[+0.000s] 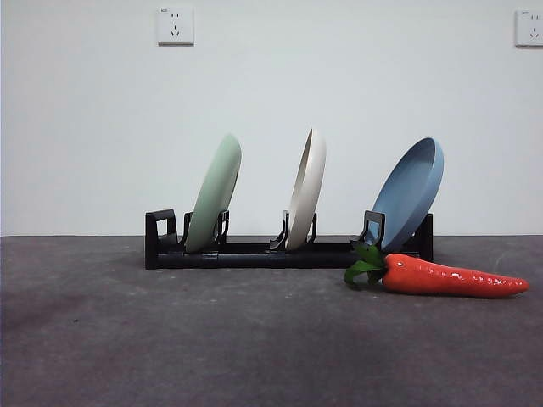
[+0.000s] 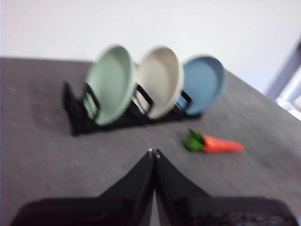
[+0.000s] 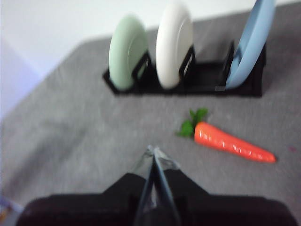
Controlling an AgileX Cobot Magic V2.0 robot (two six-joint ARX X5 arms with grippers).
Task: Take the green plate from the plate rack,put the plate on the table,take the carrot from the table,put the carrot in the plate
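The green plate (image 1: 215,193) stands on edge in the left slot of the black plate rack (image 1: 254,253). It also shows in the left wrist view (image 2: 110,84) and the right wrist view (image 3: 127,52). The carrot (image 1: 450,277) lies on the table (image 1: 254,339) in front of the rack's right end, leaves toward the rack; it shows in both wrist views (image 2: 217,143) (image 3: 230,142). My left gripper (image 2: 153,153) is shut and empty, above the table short of the rack. My right gripper (image 3: 154,153) is shut and empty, short of the carrot. Neither shows in the front view.
A cream-white plate (image 1: 306,188) stands in the rack's middle slot and a blue plate (image 1: 409,193) leans in the right slot. A white wall with two sockets (image 1: 175,25) rises behind the table.
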